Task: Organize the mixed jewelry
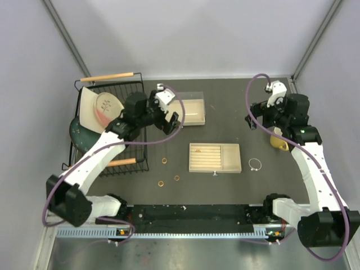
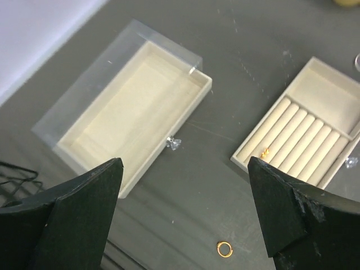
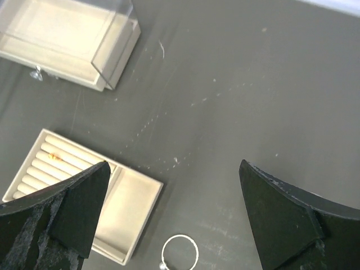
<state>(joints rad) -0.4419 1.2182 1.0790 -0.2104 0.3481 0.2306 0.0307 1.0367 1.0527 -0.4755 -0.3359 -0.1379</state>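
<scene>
The mixed jewelry lies on the dark table. In the top view, three gold rings (image 1: 164, 160), (image 1: 161, 183), (image 1: 176, 178) rest left of the beige slotted tray (image 1: 229, 158). A thin silver bracelet (image 1: 255, 163) lies to the tray's right. One small gold piece (image 2: 265, 152) sits in a tray slot. My left gripper (image 2: 185, 163) hangs open above the table between the clear-lidded box (image 2: 135, 107) and the tray (image 2: 326, 95), with one ring (image 2: 224, 248) below it. My right gripper (image 3: 173, 165) is open and empty, high over the bare table behind the bracelet (image 3: 180, 251).
A black wire dish rack (image 1: 138, 126) with plates stands at the left, a wooden rod (image 1: 109, 76) behind it. A yellow cup (image 1: 279, 143) sits under the right arm. The clear-lidded box (image 1: 188, 111) is behind the tray.
</scene>
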